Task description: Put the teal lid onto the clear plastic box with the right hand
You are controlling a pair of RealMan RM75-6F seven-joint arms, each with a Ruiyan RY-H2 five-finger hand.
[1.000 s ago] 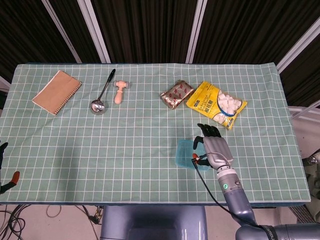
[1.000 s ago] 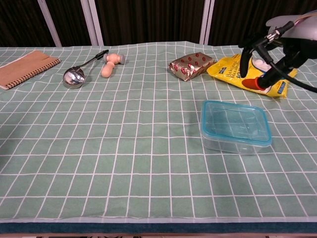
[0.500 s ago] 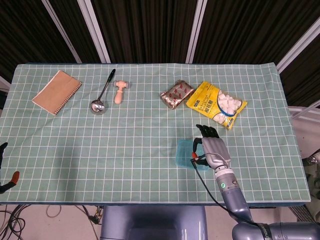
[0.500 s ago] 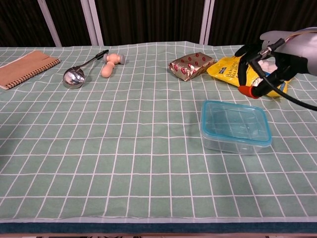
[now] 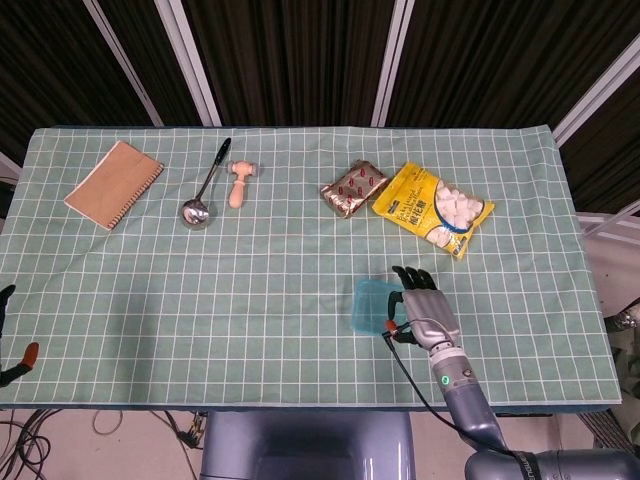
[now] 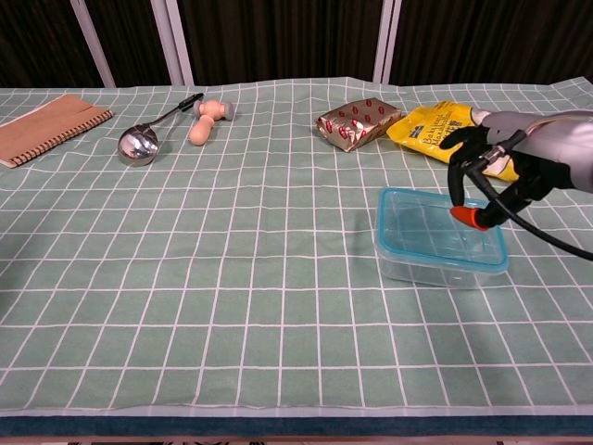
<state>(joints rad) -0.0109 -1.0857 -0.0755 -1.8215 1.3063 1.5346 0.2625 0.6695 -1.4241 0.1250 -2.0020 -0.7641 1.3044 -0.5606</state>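
Note:
The clear plastic box (image 6: 435,264) stands on the right half of the table, and the teal lid (image 6: 413,197) lies on its rim. In the head view only the box's left part (image 5: 368,305) shows beside my right hand (image 5: 424,306). In the chest view that right hand (image 6: 505,171) hangs low over the box's far right corner, fingers half closed, holding nothing. Its red-tipped thumb (image 6: 464,215) is just above the lid; contact cannot be told. A sliver of my left hand (image 5: 10,352) shows at the head view's bottom left edge, its state unclear.
Along the far side lie a brown spiral notebook (image 5: 113,183), a metal ladle (image 5: 203,190), a small wooden mallet (image 5: 240,183), a shiny foil packet (image 5: 353,188) and a yellow snack bag (image 5: 433,208), which sits just behind the box. A green checked cloth (image 6: 232,278) covers the table.
My right hand has come down from higher up to just over the lidded box. The box and lid have not moved.

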